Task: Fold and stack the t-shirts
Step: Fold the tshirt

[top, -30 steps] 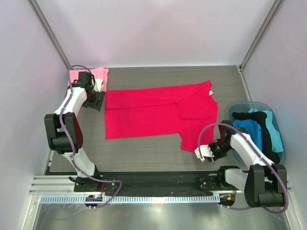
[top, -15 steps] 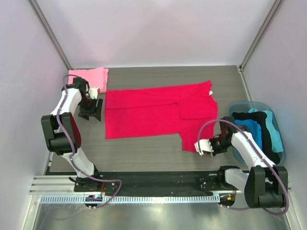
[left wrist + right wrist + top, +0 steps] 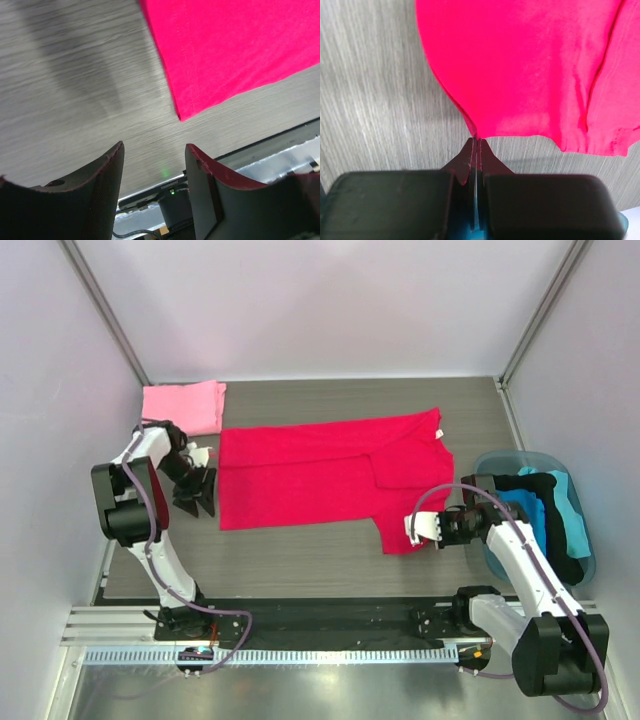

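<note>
Shifted within the last second: left gripper point(image 3: 197, 492), down from beside the folded pink t-shirt point(image 3: 183, 405) to the near-left corner of the crimson t-shirt point(image 3: 320, 475); right gripper point(image 3: 418, 530), up off the bare table point(image 3: 300, 555) onto the near-right edge of that cloth.

Right side now clenched on a thin pinch of the red hem, seen in the wrist view as a small peak of fabric drawn in between the closed jaws. Left side spread apart and holding nothing, with the red corner just ahead of the fingertips and not between them.

Crimson t-shirt lying flat mid-table, long axis running left to right, white neck label point(image 3: 437, 433) at the far-right corner, so collar end toward the right and hem toward the left; one flap already folded over at the right. Tub point(image 3: 590, 545) of dark and teal clothes just beside it.

Likely trouble: slipping free on the right, given so little cloth in the pinch. Closing on wood rather than fabric on the left. Lifting on one grip only would probably drag the shirt askew and undo the flap.
</note>
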